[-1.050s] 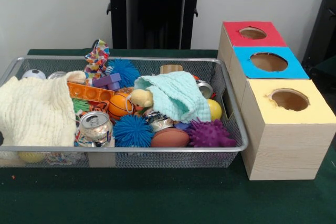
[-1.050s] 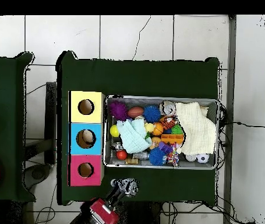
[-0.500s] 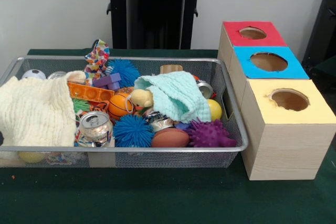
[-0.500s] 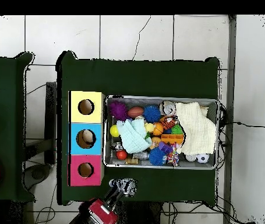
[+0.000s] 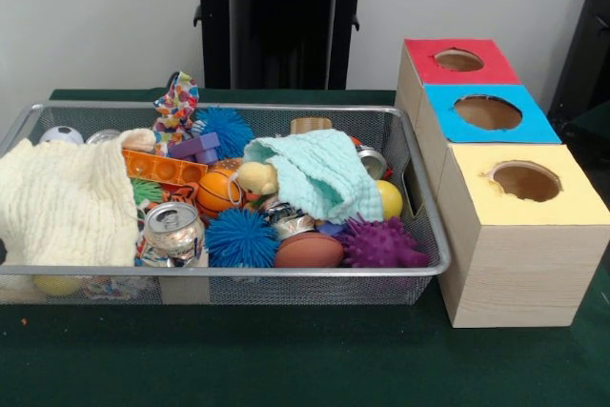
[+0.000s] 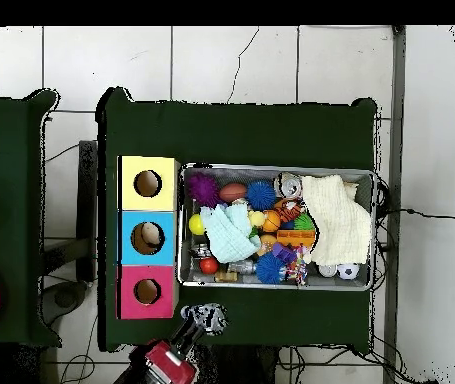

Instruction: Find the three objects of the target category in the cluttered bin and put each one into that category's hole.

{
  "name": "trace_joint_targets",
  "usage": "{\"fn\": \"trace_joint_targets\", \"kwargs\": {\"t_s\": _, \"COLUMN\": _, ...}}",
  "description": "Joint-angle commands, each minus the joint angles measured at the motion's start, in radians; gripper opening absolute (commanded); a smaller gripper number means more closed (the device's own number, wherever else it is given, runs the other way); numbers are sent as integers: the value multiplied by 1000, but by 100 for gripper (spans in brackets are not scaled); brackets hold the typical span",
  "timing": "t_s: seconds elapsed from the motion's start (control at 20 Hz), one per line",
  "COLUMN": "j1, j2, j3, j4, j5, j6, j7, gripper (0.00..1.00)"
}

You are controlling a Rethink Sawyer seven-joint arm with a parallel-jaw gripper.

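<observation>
Since a moment ago only the gripper (image 6: 204, 317) has slid a little toward the red box (image 6: 147, 291), its fingers too blurry to judge, carrying a crushed plastic bottle outside the bin (image 6: 276, 168).

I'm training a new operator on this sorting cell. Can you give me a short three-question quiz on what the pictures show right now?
1. True or false: the gripper hangs over the wire bin.
2. Which box stands nearest the front camera? A red-topped box B blue-topped box C yellow-topped box
3. Fill in: the mint cloth partly covers a ____ ball at the bin's box end.

Key: 1 false, it is outside the bin, near the red-topped box. 2 C. 3 yellow.
</observation>
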Motion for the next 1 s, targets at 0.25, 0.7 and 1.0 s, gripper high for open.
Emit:
{"fn": "trace_joint_targets", "kwargs": {"t_s": 0.25, "j1": 40, "j2": 141, "j3": 57, "j4": -222, "j5": 144, "j6": 227, "j7": 108, "gripper": 0}}
{"fn": "trace_joint_targets", "kwargs": {"t_s": 0.7, "j1": 69, "j2": 216, "j3": 17, "j4": -293, "j5": 177, "j6": 359, "j7": 147, "gripper": 0}}
{"fn": "trace_joint_targets", "kwargs": {"t_s": 1.0, "j1": 80, "j2": 260, "j3": -8, "j4": -337, "j5": 195, "j6": 449, "j7": 192, "gripper": 0}}
